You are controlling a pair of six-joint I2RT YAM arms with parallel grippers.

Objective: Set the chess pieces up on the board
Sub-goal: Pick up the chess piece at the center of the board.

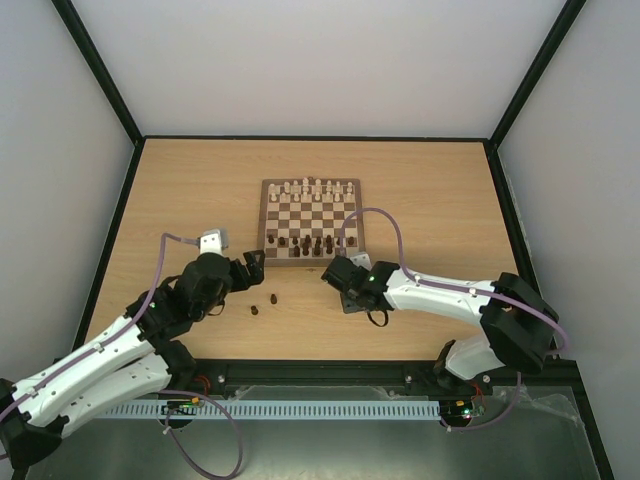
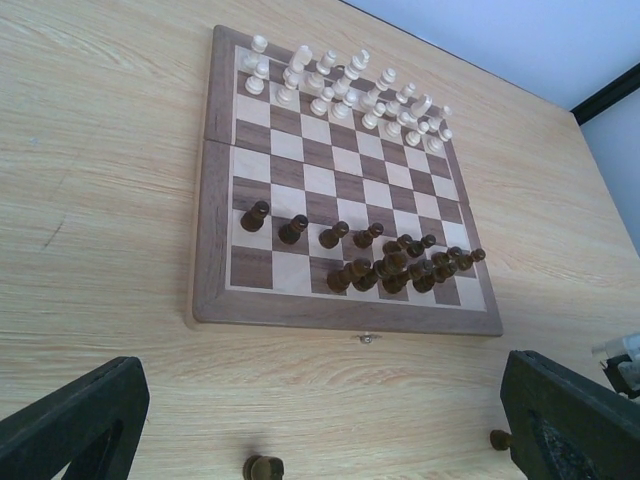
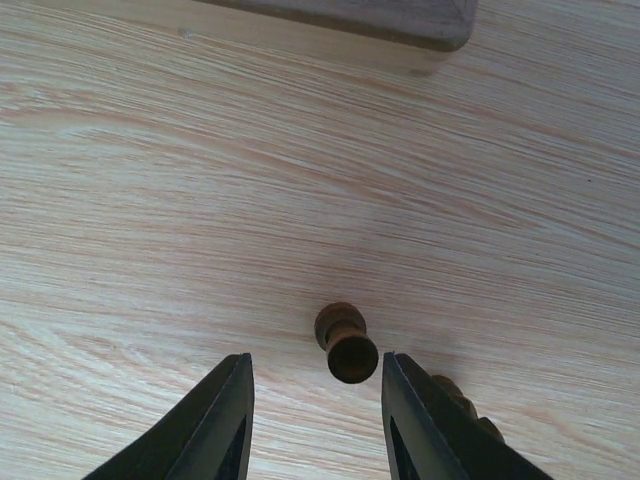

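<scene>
On tabletop point(image 3: 150, 200), loose dark chessman point(image 3: 345, 342): just ahead of right gripper point(image 3: 315, 365), close to its right-hand finger, untouched; seen end-on, so upright or tipped unclear.
Right gripper: part-spread, pinching nothing; likely the nearer arm.
Left gripper point(image 2: 325, 375): spread wide, empty.
Board point(image 2: 213, 200): dark chessmen point(image 2: 395, 268) crowded along near rows, cream chessmen point(image 2: 340, 85) on far rows.

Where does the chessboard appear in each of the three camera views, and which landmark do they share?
Top external: the chessboard sits in the middle of the picture, seen whole.
Left wrist: it fills the upper middle, seen whole at a slant.
Right wrist: only a brown edge and corner show at the top.
Shared landmark: the light wooden tabletop under it.
</scene>
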